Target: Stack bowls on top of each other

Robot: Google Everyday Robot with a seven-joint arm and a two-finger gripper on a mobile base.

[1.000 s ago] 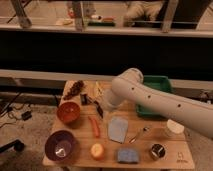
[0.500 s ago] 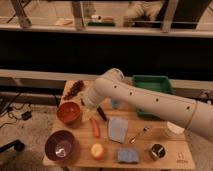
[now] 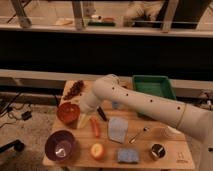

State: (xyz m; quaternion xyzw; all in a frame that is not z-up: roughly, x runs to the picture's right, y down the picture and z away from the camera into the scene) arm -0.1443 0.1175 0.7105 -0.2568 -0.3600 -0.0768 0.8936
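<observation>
Fingers stand wide apart with nothing held, well above the desk, just right of the orange bowl.

Far left, front edge: purple bowl, upright, the larger of the two. It looks like your base.

Behind it, near but apart: orange bowl, upright. Put one finger inside its right rim and one outside. Come down straight, pinch the wall, lift level.

Just right of the fingers: carrot. Mind it on the way down.

Carry the orange bowl toward the front edge, centre it over the purple bowl, and lower until it seats before letting go. A tilted release would likely leave it cocked.
</observation>
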